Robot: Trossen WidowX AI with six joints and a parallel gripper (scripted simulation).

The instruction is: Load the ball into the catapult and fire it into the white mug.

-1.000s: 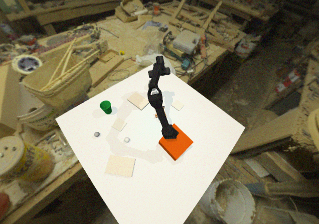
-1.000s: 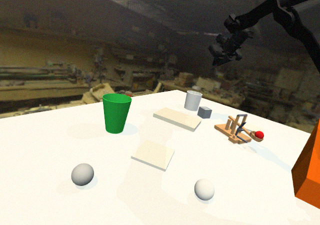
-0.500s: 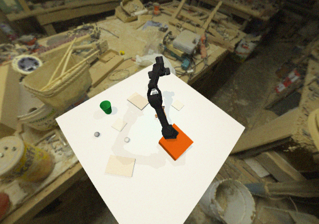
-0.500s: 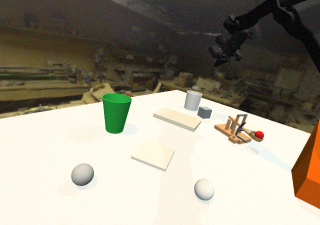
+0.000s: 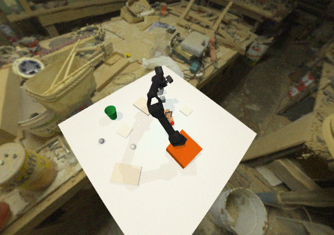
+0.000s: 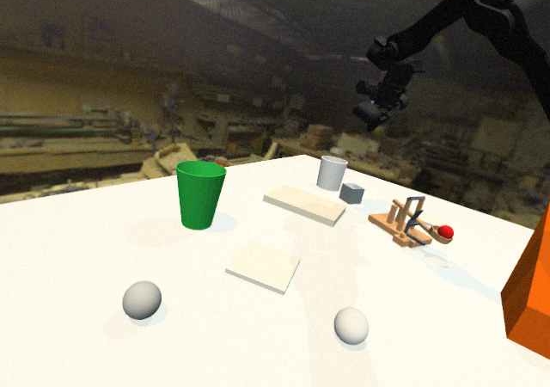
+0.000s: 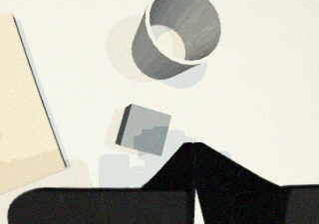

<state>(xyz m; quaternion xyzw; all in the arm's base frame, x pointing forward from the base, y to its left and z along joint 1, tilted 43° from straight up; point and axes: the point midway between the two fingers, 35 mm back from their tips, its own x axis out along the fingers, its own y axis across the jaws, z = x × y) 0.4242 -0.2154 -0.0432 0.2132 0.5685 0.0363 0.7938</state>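
The red ball (image 5: 171,123) (image 6: 446,231) sits in the spoon-shaped cup at the end of the catapult's arm. The small wooden catapult (image 5: 169,114) (image 6: 382,221) stands on the white table, its ball end toward the orange block's side; part of it is close beside the robot arm in the top view. The white mug (image 6: 332,173) (image 7: 142,50) stands upright near the table's far corner, past the catapult's other end, and shows no ball inside in the wrist view. My gripper (image 6: 369,128) (image 7: 192,151) is shut and empty, high above the table near the mug and a grey cube.
The grey cube (image 5: 162,99) (image 6: 351,193) (image 7: 147,129) stands between mug and catapult. A green cup (image 5: 110,112) (image 6: 199,196), two grey-white balls (image 5: 101,140) (image 5: 132,146), several flat beige tiles (image 5: 126,174) (image 6: 264,266) and an orange block (image 5: 184,152) also stand on the table.
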